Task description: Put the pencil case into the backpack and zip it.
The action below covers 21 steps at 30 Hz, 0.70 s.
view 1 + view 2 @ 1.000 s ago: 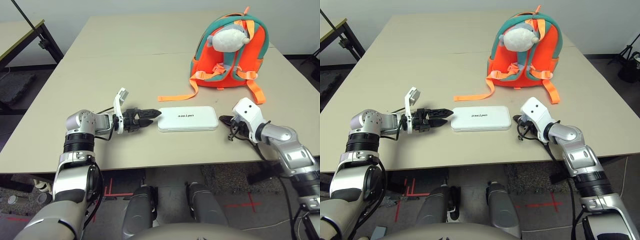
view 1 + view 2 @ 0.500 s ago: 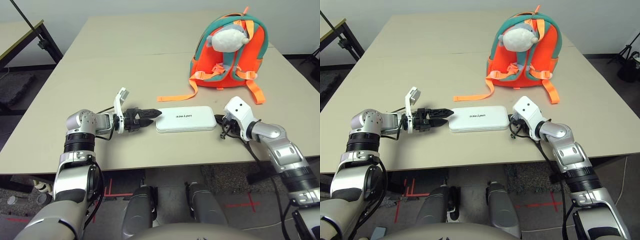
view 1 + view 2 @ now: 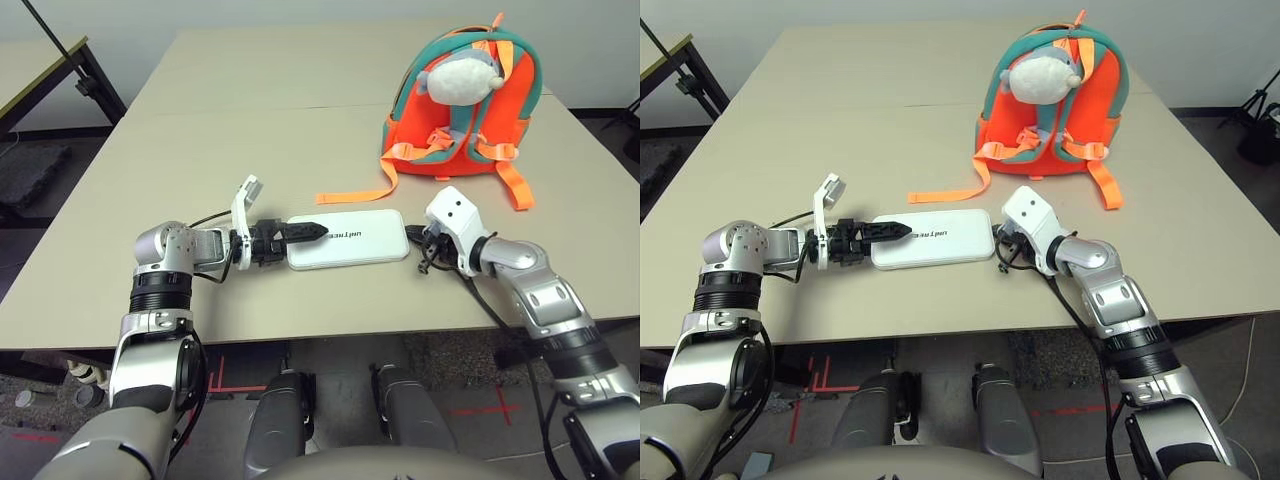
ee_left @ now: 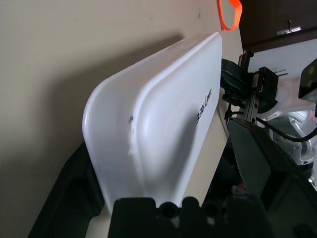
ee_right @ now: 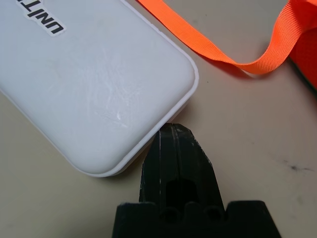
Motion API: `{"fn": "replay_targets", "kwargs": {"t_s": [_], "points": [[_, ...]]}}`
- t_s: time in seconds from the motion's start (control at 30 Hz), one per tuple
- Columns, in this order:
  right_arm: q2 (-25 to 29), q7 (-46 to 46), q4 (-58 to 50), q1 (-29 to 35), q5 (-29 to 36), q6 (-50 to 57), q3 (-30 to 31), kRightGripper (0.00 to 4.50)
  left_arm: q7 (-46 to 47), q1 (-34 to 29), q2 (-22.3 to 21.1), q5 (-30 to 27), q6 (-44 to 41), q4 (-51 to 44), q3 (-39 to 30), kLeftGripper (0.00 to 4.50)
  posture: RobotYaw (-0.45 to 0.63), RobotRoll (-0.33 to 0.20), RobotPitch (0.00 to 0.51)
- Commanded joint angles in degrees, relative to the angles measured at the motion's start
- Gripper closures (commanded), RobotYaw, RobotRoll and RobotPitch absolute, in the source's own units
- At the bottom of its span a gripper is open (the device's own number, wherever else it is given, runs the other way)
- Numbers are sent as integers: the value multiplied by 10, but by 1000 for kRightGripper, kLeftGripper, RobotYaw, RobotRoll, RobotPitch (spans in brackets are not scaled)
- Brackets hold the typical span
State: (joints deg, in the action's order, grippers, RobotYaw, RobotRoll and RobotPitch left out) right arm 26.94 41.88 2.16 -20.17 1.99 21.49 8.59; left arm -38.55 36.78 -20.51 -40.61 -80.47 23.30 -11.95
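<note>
Robot at a table (image 3: 240, 120). The case (image 3: 350, 239), white and lettered, lies flat between the two end effectors. Left end effector (image 4: 168, 198): spread wide, its fingers to either side of the near end of the case, not clamped on it. Right end effector (image 5: 176, 168): closed, holding nothing, tips against the opposite end. Backpack (image 3: 460, 110): upright beyond the case, toward the right, plush (image 3: 462, 80) attached, one strap (image 3: 350, 196) trailing on the table.
</note>
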Motion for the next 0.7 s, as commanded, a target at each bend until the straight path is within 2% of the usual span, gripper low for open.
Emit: {"fn": "replay_targets", "kwargs": {"t_s": [0.03,0.2,0.33,0.43,0.53,0.6,0.67,0.7], "points": [[-8,3,-16,-9,2,2,14,4474,-3,-14,6,1,-10,1,17,0,-202,0,97],[-11,2,-14,-11,0,1,14,4474,-2,-14,8,1,-7,3,13,0,-202,0,97],[-11,2,-15,-10,-1,1,12,4500,3,-12,11,3,-1,8,3,915,-202,0,97],[-11,2,-14,-9,-2,0,12,4500,3,-9,12,0,-2,10,-5,2103,-202,0,97],[-11,3,-13,-8,-3,0,13,4500,3,-8,13,0,3,11,-10,3019,-202,0,95],[-12,3,-12,-9,-4,0,13,4500,2,-7,14,0,9,11,-12,3295,-202,0,95],[-11,3,-9,-9,-5,-1,13,4500,1,-6,15,-2,17,8,-16,3295,-196,0,92],[-11,3,-7,-10,-6,-1,13,4321,0,-5,14,-3,20,5,-17,3295,-196,0,92]]}}
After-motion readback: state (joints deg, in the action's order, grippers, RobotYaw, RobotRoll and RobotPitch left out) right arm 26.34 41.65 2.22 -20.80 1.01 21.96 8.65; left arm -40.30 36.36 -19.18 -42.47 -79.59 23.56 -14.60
